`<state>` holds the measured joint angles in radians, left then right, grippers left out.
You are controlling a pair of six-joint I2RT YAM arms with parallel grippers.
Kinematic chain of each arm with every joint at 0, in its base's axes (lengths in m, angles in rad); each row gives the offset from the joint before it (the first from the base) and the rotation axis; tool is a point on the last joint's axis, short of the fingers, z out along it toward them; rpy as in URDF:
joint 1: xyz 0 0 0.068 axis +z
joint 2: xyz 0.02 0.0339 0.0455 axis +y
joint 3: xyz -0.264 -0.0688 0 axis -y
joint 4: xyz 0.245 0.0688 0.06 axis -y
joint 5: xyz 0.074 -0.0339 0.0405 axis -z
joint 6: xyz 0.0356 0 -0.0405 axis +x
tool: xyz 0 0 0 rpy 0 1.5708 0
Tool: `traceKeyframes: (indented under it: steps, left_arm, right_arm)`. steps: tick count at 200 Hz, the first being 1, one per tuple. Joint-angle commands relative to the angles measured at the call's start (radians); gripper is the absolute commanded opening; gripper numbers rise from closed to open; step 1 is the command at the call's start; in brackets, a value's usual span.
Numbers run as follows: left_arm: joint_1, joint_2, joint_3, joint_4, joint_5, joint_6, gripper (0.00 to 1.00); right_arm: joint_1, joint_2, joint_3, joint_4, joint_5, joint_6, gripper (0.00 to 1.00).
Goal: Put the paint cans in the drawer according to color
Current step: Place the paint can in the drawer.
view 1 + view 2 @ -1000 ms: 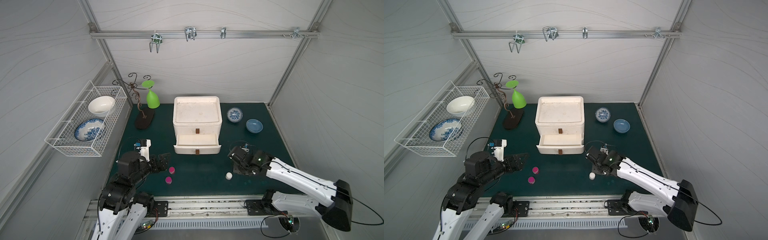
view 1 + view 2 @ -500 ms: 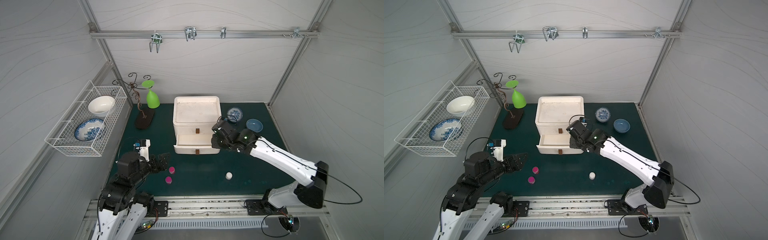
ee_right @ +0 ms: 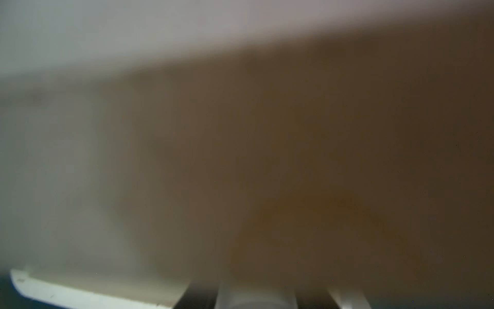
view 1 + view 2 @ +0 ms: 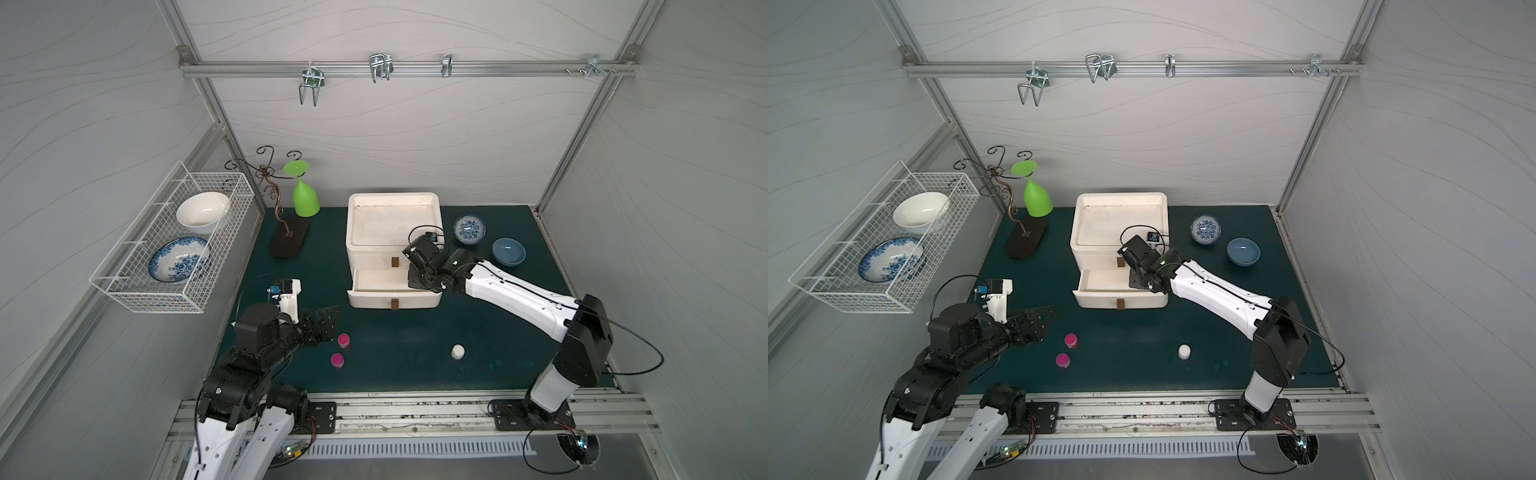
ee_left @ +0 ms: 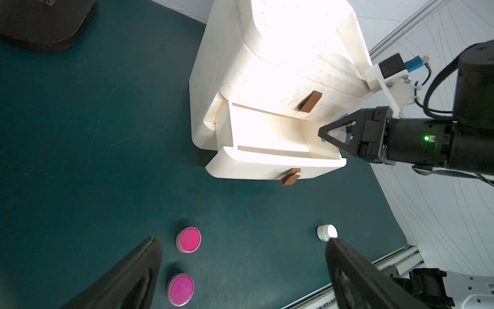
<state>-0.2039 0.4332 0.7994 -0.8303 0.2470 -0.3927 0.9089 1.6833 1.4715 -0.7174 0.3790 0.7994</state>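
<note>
Before the drawer (image 4: 392, 220), two paint cans (image 4: 343, 340) lie left of a third can (image 4: 457, 351); two bowls (image 4: 508, 252) stand at the drawer's right.

At my ten o'clock, a wire basket (image 4: 124, 286) holds a white bowl (image 4: 202, 211) and patterned dish (image 4: 178, 259); at eleven, an inverted green goblet (image 4: 305, 199); at one, a floral bowl (image 4: 469, 228) near a blue bowl (image 4: 508, 251).

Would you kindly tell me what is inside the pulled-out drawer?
The drawer's visible floor looks bare; the right end effector, gripping a white paint can, covers one end, so anything there is hidden.
</note>
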Motion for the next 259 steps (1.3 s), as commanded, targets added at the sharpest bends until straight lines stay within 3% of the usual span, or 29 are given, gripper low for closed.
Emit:
traceKeyframes:
  steps: [1, 25, 68, 106, 156, 193, 219, 259]
  left_arm:
    - [0.001, -0.011, -0.002, 0.044, 0.013, 0.014, 0.99]
    - [0.001, -0.013, -0.002, 0.045, 0.012, 0.014, 0.99]
    - [0.001, -0.022, -0.002, 0.043, 0.002, 0.014, 0.99]
    - [0.001, -0.021, -0.002, 0.044, 0.002, 0.013, 0.99]
    - [0.001, -0.024, -0.001, 0.04, -0.005, 0.012, 0.99]
    - [0.001, -0.029, 0.0, 0.041, -0.009, 0.012, 0.99]
    - [0.0, -0.033, 0.0, 0.04, -0.008, 0.012, 0.99]
    - [0.001, -0.037, -0.001, 0.042, -0.005, 0.012, 0.99]
  right_arm:
    - [-0.019, 0.036, -0.023, 0.009, -0.02, 0.034, 0.23]
    - [-0.025, 0.061, -0.023, 0.008, -0.03, 0.038, 0.28]
    - [-0.012, 0.056, -0.051, -0.013, -0.07, 0.087, 0.3]
    - [-0.001, 0.029, -0.075, -0.003, -0.06, 0.092, 0.49]
    - [0.006, -0.041, -0.045, -0.065, -0.012, 0.069, 0.5]
    - [0.084, -0.18, -0.065, -0.195, 0.137, 0.045, 0.5]
    - [0.167, -0.332, -0.181, -0.276, 0.243, 0.075, 0.51]
    - [0.183, -0.554, -0.496, -0.3, 0.145, 0.166, 0.51]
